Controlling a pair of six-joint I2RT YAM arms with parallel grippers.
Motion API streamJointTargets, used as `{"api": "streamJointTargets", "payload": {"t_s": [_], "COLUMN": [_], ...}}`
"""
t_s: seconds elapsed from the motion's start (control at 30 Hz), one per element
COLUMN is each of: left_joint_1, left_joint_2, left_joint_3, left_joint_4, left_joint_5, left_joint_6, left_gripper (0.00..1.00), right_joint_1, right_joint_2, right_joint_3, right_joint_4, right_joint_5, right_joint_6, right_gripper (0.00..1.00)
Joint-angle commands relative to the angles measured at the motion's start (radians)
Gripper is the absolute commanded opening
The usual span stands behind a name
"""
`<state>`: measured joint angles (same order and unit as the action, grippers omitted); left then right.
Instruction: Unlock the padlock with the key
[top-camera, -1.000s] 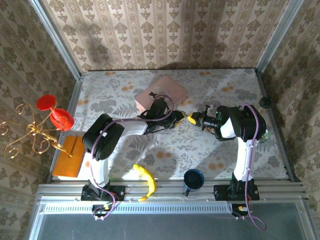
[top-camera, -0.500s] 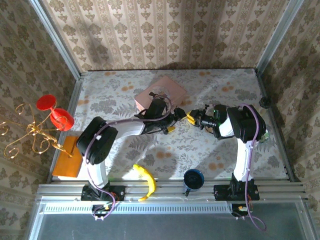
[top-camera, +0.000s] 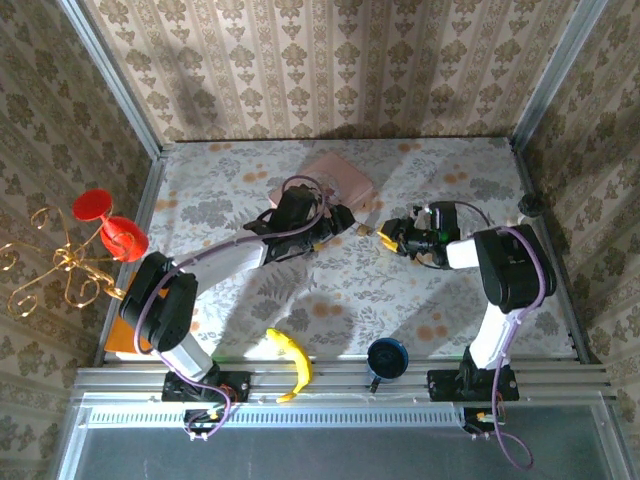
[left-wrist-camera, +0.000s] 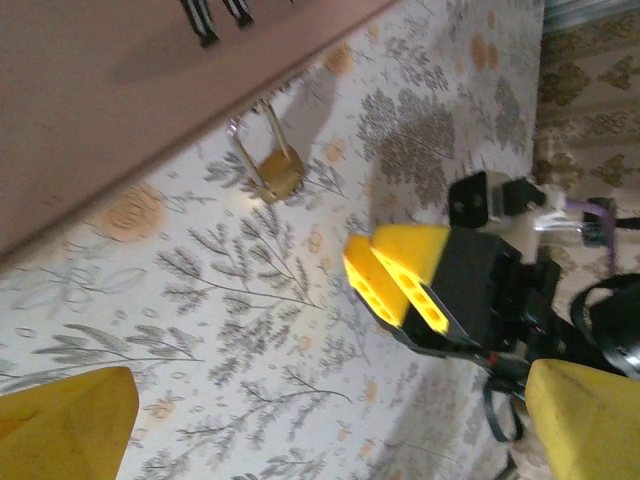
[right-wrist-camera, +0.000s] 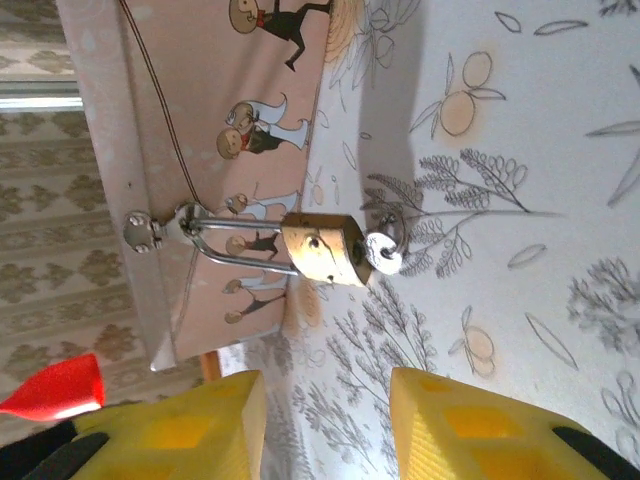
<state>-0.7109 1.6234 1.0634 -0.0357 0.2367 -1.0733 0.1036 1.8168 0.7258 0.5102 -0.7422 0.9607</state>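
The small brass padlock (right-wrist-camera: 320, 250) hangs with its shackle (right-wrist-camera: 225, 242) threaded through the hasp of the pink picture-lidded box (right-wrist-camera: 210, 120). A silver key (right-wrist-camera: 381, 252) on a ring sticks in its keyhole. My right gripper (right-wrist-camera: 325, 430) is open just short of the key, with nothing between its yellow fingers (right-wrist-camera: 180, 430). My left gripper (left-wrist-camera: 330, 430) is open wide, a short way from the padlock (left-wrist-camera: 279, 176), looking at the right gripper's fingers (left-wrist-camera: 395, 272). From above, the padlock (top-camera: 366, 229) sits between the left gripper (top-camera: 348, 222) and the right gripper (top-camera: 385, 238).
The pink box (top-camera: 325, 185) stands behind the left gripper. A banana (top-camera: 290, 362) and a blue cup (top-camera: 387, 357) lie near the front rail. Red goblets (top-camera: 110, 225), a gold stand (top-camera: 60, 265) and an orange block (top-camera: 135, 310) sit at the left edge.
Both grippers have opened and let go of the padlock and key. The left arm has swung back to the left, and the right arm's elbow has moved right.
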Motion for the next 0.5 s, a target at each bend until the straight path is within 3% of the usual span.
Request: {"api": "streamJointTargets", "payload": {"t_s": [0.0,0.2,0.27,0.47], "left_joint_1": [0.014,0.018,0.017,0.017], "left_joint_2": [-0.045,-0.059,-0.058,-0.064], "left_joint_3": [0.012,0.007,-0.001,-0.031], "left_joint_4": [-0.079,-0.085,-0.075,-0.057], "left_joint_5": [-0.072,-0.091,-0.088,-0.079], "left_joint_6": [0.082,0.118,0.115,0.101], "left_gripper": [1.0,1.0,1.0,1.0], "right_joint_1": [0.04,0.08,0.083,0.101], "right_joint_2": [-0.104,-0.128,-0.099,0.027], "right_joint_3": [0.072,0.204,0.238,0.352], "right_joint_4": [-0.337,-0.535,-0.548,-0.559], "right_joint_5": [0.133,0.235,0.235,0.182], "right_joint_6": [-0.29,-0.528,-0.564,-0.636], "right_gripper": [0.4,0.45,0.59,0.58]}}
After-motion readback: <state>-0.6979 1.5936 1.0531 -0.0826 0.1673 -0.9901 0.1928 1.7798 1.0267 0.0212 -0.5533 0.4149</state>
